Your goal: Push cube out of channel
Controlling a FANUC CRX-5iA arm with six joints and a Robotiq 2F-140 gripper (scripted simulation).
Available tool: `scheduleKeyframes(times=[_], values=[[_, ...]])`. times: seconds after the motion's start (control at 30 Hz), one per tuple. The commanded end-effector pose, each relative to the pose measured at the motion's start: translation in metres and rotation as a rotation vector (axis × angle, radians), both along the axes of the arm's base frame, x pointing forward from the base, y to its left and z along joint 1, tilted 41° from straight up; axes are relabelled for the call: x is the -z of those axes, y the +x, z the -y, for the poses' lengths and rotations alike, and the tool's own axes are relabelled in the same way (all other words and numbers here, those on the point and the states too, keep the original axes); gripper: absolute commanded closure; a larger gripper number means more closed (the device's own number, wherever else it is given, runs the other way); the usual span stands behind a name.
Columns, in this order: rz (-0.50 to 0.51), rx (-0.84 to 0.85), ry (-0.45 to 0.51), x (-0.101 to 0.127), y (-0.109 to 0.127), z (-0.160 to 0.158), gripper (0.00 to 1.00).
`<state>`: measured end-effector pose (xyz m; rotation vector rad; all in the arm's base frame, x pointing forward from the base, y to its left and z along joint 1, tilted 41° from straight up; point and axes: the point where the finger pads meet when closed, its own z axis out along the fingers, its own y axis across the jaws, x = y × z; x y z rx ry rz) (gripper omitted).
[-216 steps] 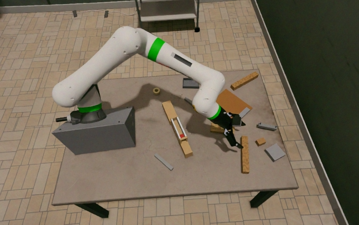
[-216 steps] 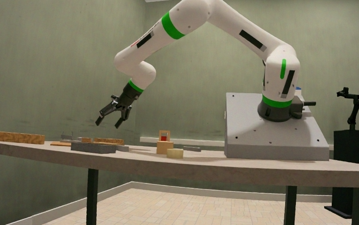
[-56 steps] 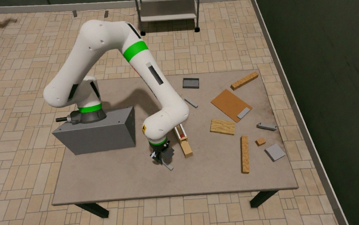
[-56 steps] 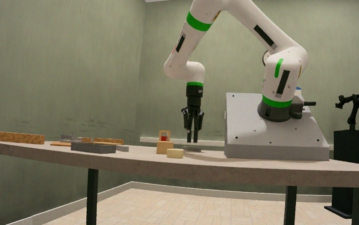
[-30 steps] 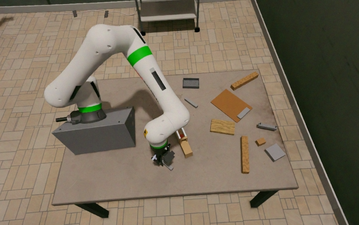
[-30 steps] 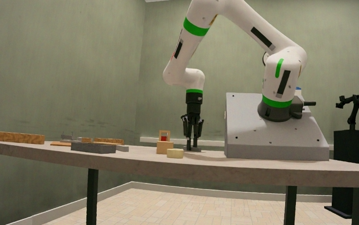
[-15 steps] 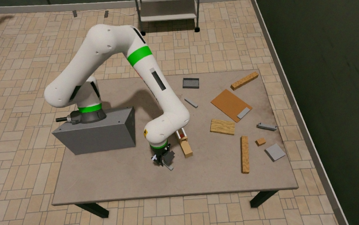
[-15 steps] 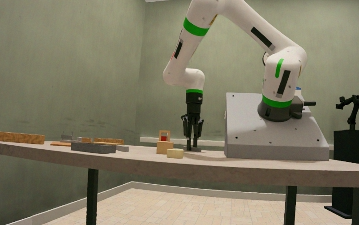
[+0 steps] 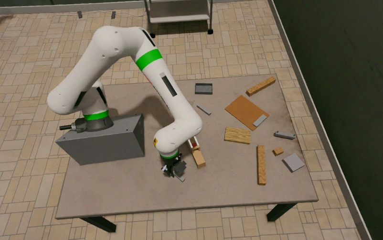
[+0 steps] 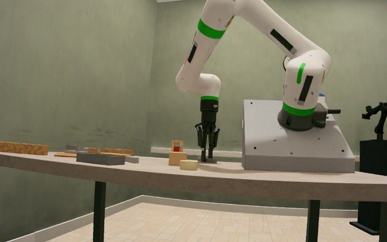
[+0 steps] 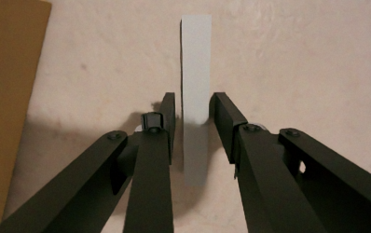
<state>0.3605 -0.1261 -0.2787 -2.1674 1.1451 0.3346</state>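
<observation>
Two black fingers of the gripper (image 11: 193,122) straddle the flat grey stick (image 11: 196,65) lengthwise, parted, not yet clenched on it.

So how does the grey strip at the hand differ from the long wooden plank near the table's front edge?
The grey strip is thin and short; the wooden plank is grained, thicker and longer. The strip lies between the open hand's fingers; the plank lies apart from it. Both lie flat on the table.
</observation>
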Motion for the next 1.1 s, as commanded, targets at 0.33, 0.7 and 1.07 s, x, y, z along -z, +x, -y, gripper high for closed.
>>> scheduleKeyframes(times=[0.33,0.7,1.07], values=[[0.001,0.000,-0.001,-0.0003,0.0003,0.0009,0.90],[0.001,0.000,-0.001,-0.0003,0.0003,0.0009,0.90],[0.001,0.000,-0.001,-0.0003,0.0003,0.0009,0.90]])
